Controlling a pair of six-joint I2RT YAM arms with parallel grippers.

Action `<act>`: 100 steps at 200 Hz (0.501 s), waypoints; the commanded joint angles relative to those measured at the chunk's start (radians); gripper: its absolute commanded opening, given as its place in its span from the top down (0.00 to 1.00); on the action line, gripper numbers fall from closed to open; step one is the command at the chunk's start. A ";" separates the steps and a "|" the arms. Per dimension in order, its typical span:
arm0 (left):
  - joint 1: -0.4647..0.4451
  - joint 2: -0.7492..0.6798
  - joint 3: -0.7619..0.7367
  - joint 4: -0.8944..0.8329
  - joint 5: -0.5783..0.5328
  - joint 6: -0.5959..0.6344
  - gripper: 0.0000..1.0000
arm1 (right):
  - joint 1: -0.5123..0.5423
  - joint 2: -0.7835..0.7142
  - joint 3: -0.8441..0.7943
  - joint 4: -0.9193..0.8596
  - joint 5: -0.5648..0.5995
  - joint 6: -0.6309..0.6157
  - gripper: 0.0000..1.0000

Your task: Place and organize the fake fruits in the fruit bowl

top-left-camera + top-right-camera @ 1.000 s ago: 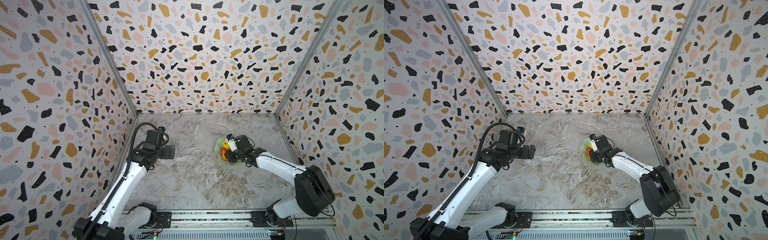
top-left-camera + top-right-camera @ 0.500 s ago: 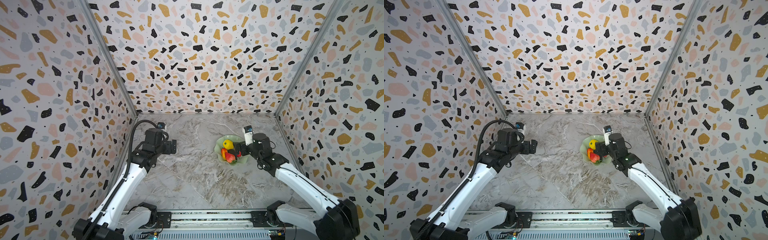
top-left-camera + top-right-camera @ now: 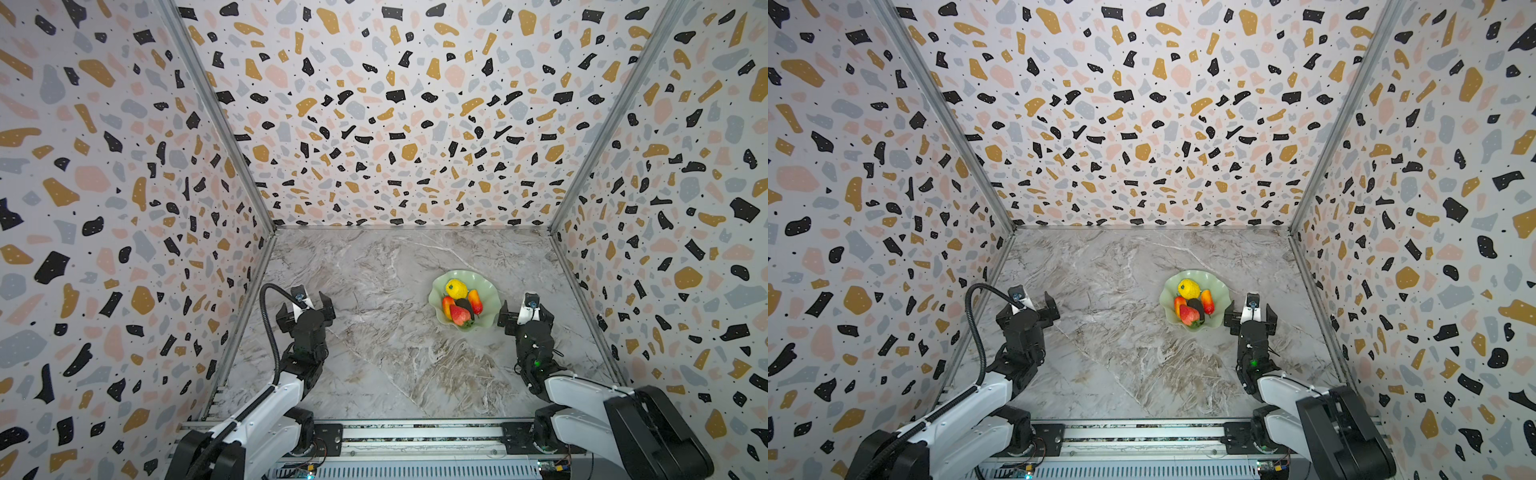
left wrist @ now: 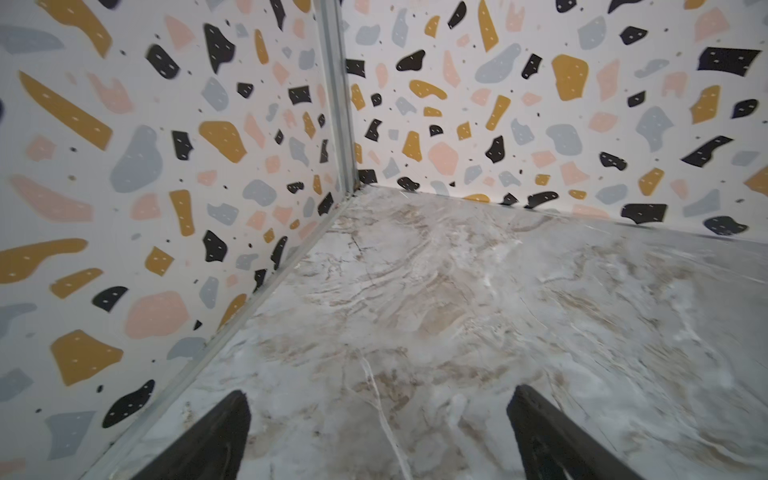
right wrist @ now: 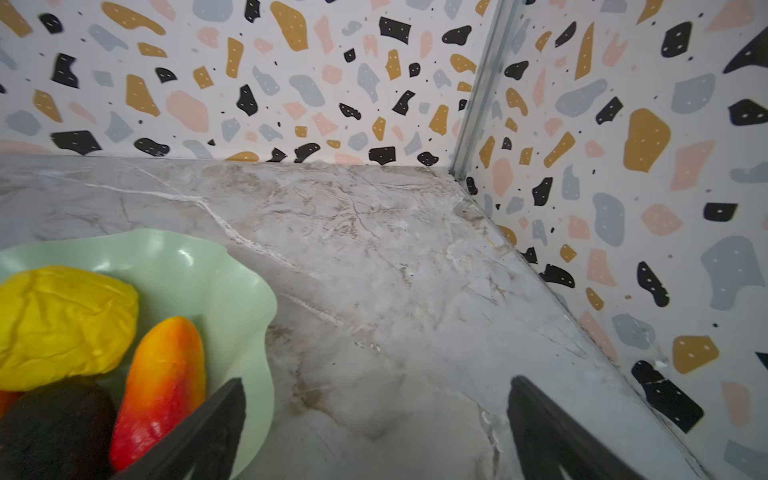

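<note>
Fruit bowl (image 5: 249, 299) and red-yellow fruit (image 5: 162, 374) partly behind right pincer (image 5: 377, 380)

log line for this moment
fruits: five in bowl | left gripper: open, empty, far from bowl | right gripper: open, empty, beside bowl | status: placing looks done

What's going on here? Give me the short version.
The mint-green fruit bowl holds a yellow fruit, two red-yellow fruits, a red strawberry and a dark oval, five in all. Neither arm holds anything. The right arm hangs just right of the bowl, jaws open. The left arm is near the left wall, jaws open too. No fruit shows on the table.
</note>
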 commanded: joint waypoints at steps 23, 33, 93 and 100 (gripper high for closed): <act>0.083 0.166 -0.079 0.417 -0.085 0.045 0.01 | -0.042 0.199 0.027 0.340 0.020 -0.065 0.01; 0.136 0.211 -0.077 0.428 -0.010 0.006 0.01 | -0.078 0.241 0.018 0.416 -0.010 -0.047 0.01; 0.142 0.401 -0.056 0.547 0.147 0.065 0.01 | -0.192 0.272 0.141 0.158 -0.269 0.011 0.01; 0.143 0.444 -0.108 0.692 0.149 0.068 0.01 | -0.207 0.265 0.115 0.193 -0.313 0.014 0.01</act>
